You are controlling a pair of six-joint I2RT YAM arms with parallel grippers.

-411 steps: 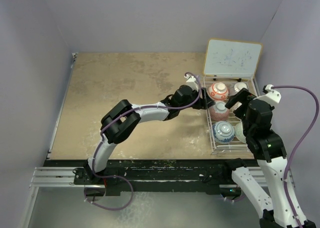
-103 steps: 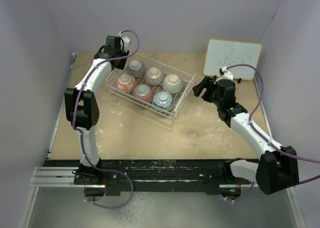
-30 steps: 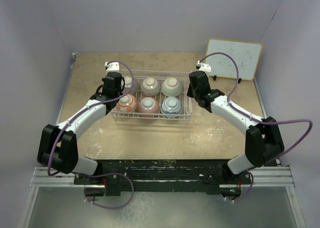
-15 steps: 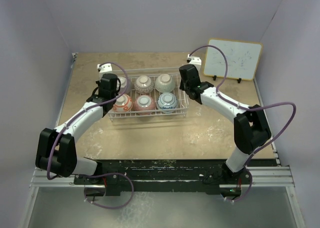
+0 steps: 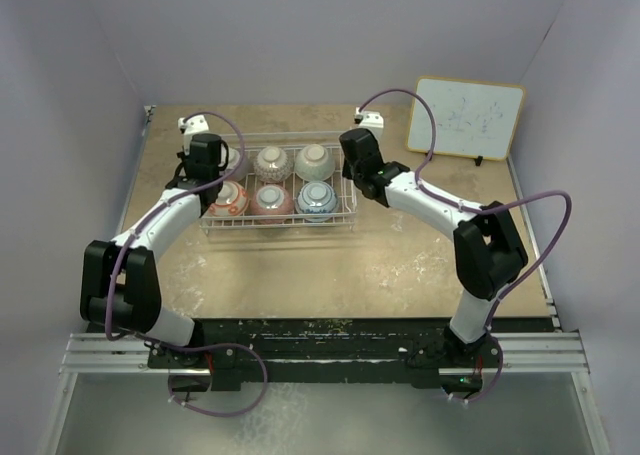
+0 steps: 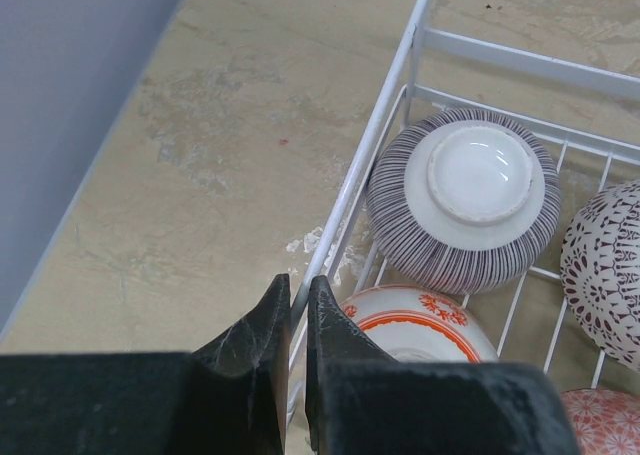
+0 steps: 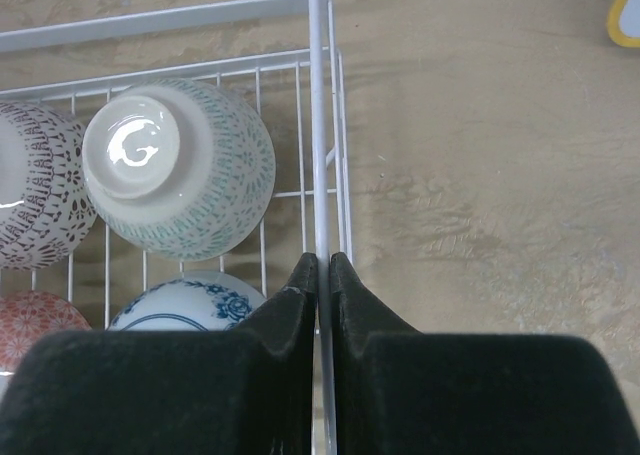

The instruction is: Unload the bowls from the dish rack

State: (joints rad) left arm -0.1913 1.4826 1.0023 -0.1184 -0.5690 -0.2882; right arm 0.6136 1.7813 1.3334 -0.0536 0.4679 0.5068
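The white wire dish rack (image 5: 280, 224) stands on the tan table between my two arms. Several bowls lie upside down in it in two rows. My left gripper (image 5: 207, 175) is shut on the rack's left rim wire (image 6: 370, 145), its fingertips (image 6: 298, 287) pinching it beside the grey striped bowl (image 6: 465, 200) and the orange-and-white bowl (image 6: 415, 320). My right gripper (image 5: 352, 178) is shut on the right rim wire (image 7: 318, 125). Its jaws (image 7: 323, 260) close next to the green-speckled bowl (image 7: 180, 165) and the blue-and-white bowl (image 7: 185, 310).
A white board with an orange frame (image 5: 465, 118) leans at the back right. Purple walls close in the table on the left, back and right. Bare tan tabletop (image 5: 400, 265) lies in front and to the right of the rack.
Both arms have carried the rack with its bowls to the left and slightly toward the back. Both grips stay on the rims.
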